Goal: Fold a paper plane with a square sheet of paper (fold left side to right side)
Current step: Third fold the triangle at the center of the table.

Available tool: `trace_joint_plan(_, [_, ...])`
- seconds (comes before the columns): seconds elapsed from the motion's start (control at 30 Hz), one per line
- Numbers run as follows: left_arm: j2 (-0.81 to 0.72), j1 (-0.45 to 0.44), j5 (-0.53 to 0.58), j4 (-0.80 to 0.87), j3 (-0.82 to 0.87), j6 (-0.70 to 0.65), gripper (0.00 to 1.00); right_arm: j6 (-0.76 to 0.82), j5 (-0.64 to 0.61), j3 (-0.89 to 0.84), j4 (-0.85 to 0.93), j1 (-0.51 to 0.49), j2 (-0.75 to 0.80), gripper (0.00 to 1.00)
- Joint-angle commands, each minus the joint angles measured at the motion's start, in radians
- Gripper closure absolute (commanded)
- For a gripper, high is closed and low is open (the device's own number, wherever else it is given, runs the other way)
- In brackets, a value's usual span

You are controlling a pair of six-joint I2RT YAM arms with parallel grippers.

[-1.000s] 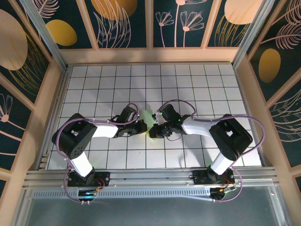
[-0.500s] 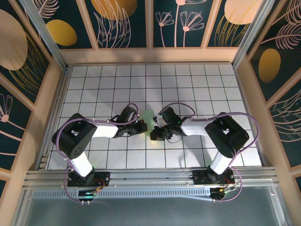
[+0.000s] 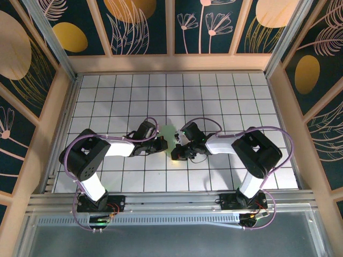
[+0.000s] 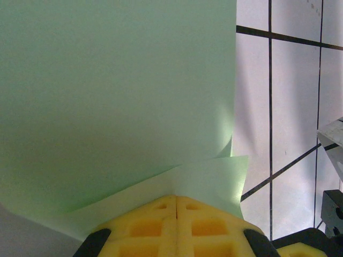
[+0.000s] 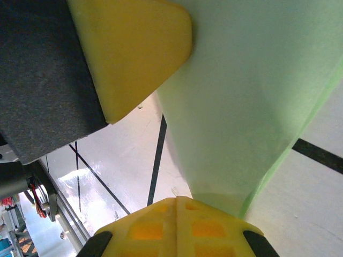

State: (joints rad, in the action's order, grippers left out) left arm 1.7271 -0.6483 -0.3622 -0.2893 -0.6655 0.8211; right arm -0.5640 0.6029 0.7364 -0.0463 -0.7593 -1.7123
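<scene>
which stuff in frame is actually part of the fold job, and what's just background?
In the job:
- sheet of paper, pale green, held between the two arms
- left gripper, shut on it
- right gripper, shut on it

Just there:
- gridded table
- patterned wall panels

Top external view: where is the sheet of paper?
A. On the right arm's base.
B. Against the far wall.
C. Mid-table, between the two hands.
C: the pale green sheet of paper shows between the left hand and the right hand.
</scene>
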Motion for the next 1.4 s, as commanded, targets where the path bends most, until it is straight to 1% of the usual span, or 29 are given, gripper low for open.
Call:
trace_joint_plan(0.0, [0.038,-0.002,0.057,0.070,0.024,0.007,0.98,-0.001,-0.008,-0.012,0.014,-0.003,-0.019,1.00])
trace_joint_plan(0.37, [0.039,-0.002,0.062,0.078,0.021,0.006,0.98,0.004,-0.029,-0.012,0.047,-0.002,-0.034,1.00])
trace_joint_plan(0.67, [0.042,-0.003,0.066,0.081,0.018,0.006,0.98,0.036,-0.028,-0.028,0.118,-0.002,-0.022,1.00])
trace_joint_plan(0.77, [0.042,-0.003,0.066,0.083,0.017,0.006,0.98,0.032,-0.008,-0.058,0.106,-0.002,-0.001,1.00])
trace_joint_plan(0.9, [0.043,-0.002,0.067,0.082,0.015,0.007,0.98,0.027,0.061,-0.106,0.069,0.009,0.029,1.00])
trace_joint_plan(1.17, [0.032,-0.003,0.066,0.087,0.009,0.005,0.98,0.080,0.059,-0.057,0.166,0.032,0.170,1.00])
trace_joint_plan(1.27, [0.032,-0.003,0.065,0.087,0.007,0.005,0.98,0.072,0.061,-0.041,0.148,0.040,0.197,1.00])
trace_joint_plan(1.37, [0.032,-0.003,0.063,0.084,0.008,0.007,0.98,0.042,0.057,-0.032,0.083,0.035,0.182,1.00])
